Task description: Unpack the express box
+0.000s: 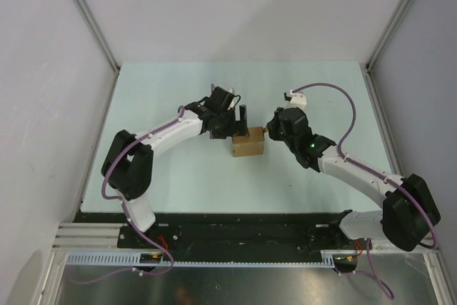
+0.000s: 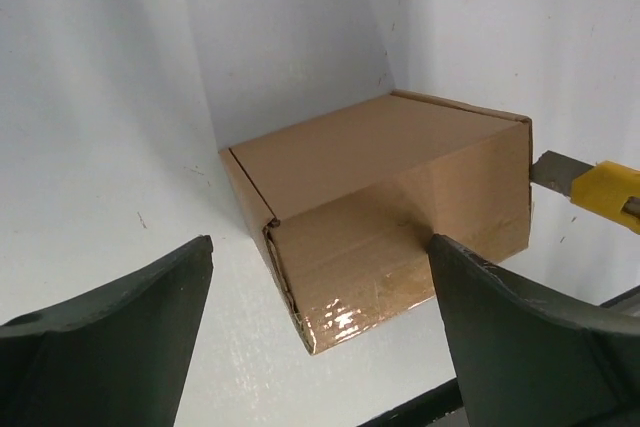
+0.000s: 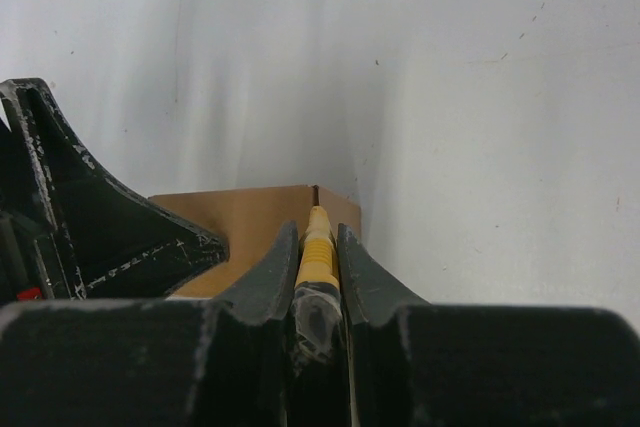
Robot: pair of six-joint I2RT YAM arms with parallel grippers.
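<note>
Right gripper [image 3: 318, 235]: jaws pressed together on the yellow cutter knife [image 3: 316, 252], pinching its handle. The grey blade points forward, away from the wrist. In the left wrist view the blade tip meets the upper right-hand edge of the express box [image 2: 380, 172]; actual contact cannot be confirmed.

Left gripper [image 2: 320, 247]: jaws spread wide, holding nothing. It is over the box's left part, with one jaw against the cardboard.

Express box: flaps closed and lying flat on the pale table [image 1: 214, 183], mid-table between the two grippers. Glossy clear tape [image 2: 345, 319] runs along its lower near face.
</note>
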